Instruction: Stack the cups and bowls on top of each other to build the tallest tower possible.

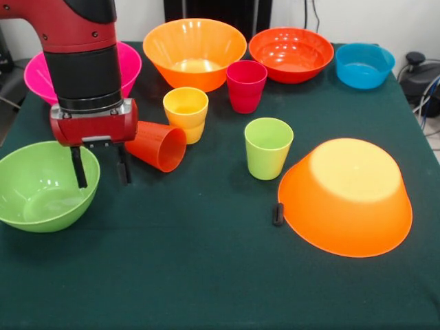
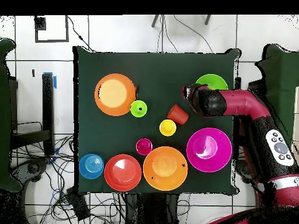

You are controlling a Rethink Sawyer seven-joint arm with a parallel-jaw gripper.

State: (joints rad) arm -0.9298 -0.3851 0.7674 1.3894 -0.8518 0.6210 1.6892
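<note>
- While nothing is stacked yet, the gripper (image 1: 100, 166) hangs near the table's edge, fingers apart and empty, between the lime green bowl (image 1: 41, 185) and the tipped orange-red cup (image 1: 158, 146).
- Seemingly it is picking that cup, which lies on its side beside the yellow cup (image 1: 185, 113).
- Next it needs to shift over the cup and close.
- An upturned orange bowl (image 1: 346, 197) near the opposite edge looks a good base.
</note>
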